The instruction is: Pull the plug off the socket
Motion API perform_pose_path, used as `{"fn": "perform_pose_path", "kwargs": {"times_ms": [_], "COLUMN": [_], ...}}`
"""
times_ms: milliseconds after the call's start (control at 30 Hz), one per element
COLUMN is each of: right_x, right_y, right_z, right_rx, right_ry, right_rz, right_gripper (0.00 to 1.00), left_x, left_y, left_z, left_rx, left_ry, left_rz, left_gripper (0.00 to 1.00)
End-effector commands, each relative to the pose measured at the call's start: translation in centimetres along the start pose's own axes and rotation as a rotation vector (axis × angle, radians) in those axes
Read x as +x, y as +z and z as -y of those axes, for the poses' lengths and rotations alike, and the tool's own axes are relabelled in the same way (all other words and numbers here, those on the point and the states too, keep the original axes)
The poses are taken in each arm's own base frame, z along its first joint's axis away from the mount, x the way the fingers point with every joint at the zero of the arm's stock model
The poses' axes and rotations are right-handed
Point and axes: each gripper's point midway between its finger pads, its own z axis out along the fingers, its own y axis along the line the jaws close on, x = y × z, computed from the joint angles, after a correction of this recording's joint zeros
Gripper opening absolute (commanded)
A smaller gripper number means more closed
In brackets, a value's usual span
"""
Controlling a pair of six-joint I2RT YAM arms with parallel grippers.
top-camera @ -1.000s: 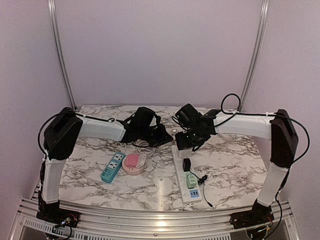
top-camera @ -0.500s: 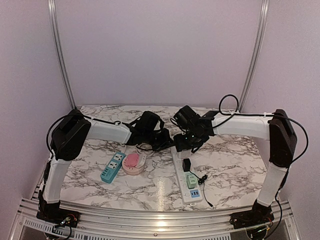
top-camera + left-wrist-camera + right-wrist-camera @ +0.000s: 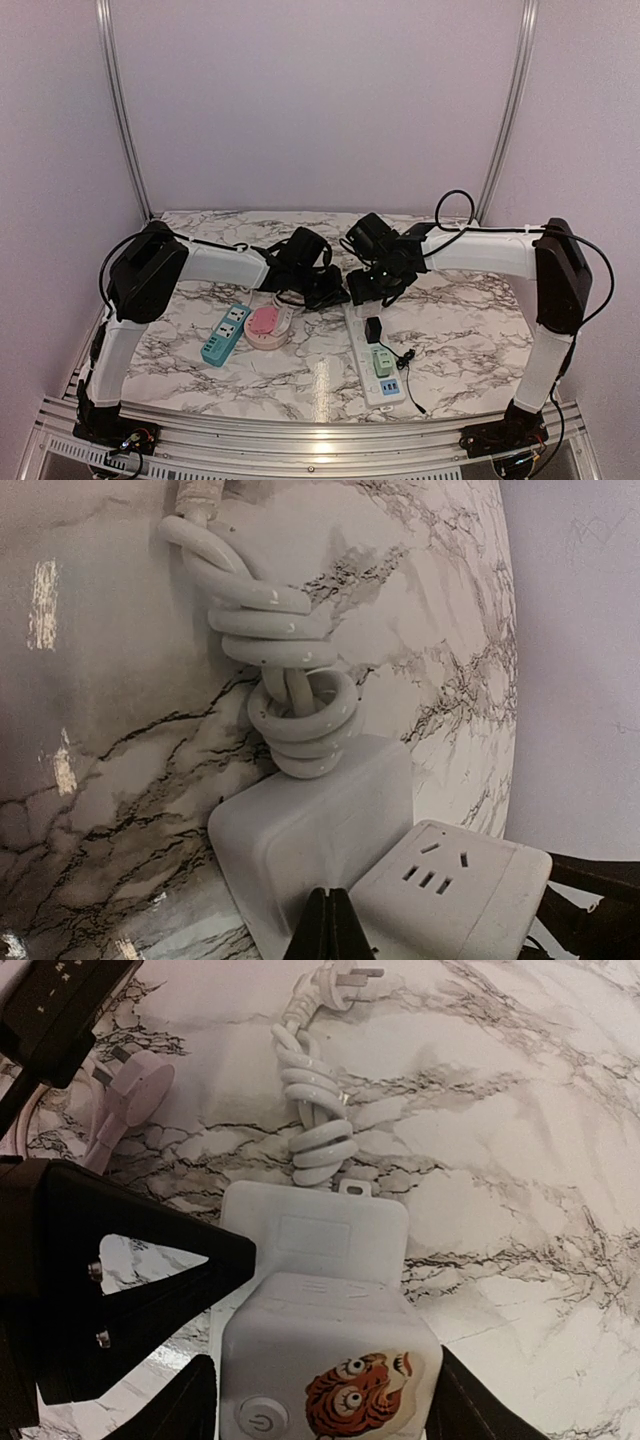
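A white power strip [image 3: 357, 322] lies right of centre, with its coiled white cord [image 3: 280, 650] at the far end. A white cube plug with a tiger sticker [image 3: 330, 1350] sits in the strip's far end [image 3: 315, 1230]; its side sockets show in the left wrist view [image 3: 450, 880]. My right gripper [image 3: 325, 1395] straddles the cube with a finger against each side; in the top view [image 3: 365, 288] it hides the cube. My left gripper [image 3: 330, 920] is shut and its tips rest on the strip's end [image 3: 300, 830], just left of the cube. It shows in the top view too [image 3: 335, 290].
A black plug [image 3: 373, 329], a green adapter [image 3: 381, 360] and a blue one [image 3: 388, 385] sit further down the strip. A teal strip [image 3: 226, 334] and a pink round one [image 3: 266, 325] lie to the left. A pink plug [image 3: 135, 1090] lies near the cord.
My left arm has lowered its gripper onto the far end of the white strip beside the right gripper. The right arm has barely moved.
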Motion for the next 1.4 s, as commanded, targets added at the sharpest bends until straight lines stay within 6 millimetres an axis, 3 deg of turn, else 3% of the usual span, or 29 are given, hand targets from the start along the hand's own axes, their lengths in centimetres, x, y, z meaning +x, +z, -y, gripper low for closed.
{"fn": "perform_pose_path", "kwargs": {"times_ms": [0,300,533,767,967,1367], "right_x": [1.1,1.1,0.6,-0.6,-1.7,-3.1], "right_y": [0.7,0.9,0.7,0.2,-0.6,-1.9], "right_z": [-1.0,-1.2,-1.2,-1.2,-0.9,-0.6], "right_rx": [-0.020,-0.023,-0.020,-0.007,0.013,0.038], "right_ry": [-0.024,-0.030,-0.030,-0.021,-0.012,-0.002], "right_rz": [-0.036,-0.037,-0.025,0.008,0.040,0.083], "right_gripper": [0.67,0.65,0.44,0.31,0.27,0.25], "left_x": [1.3,1.6,2.2,3.0,3.6,4.2], "left_y": [1.1,1.6,2.2,2.3,2.2,2.1], "left_z": [-3.5,-4.8,-5.5,-7.4,-9.0,-10.1], "left_rx": [-0.136,-0.201,-0.227,-0.294,-0.356,-0.401], "left_ry": [-0.014,-0.014,-0.022,-0.045,-0.052,-0.050], "left_rz": [-0.036,-0.049,-0.058,-0.069,-0.073,-0.067], "left_gripper": [0.00,0.00,0.00,0.00,0.00,0.00]}}
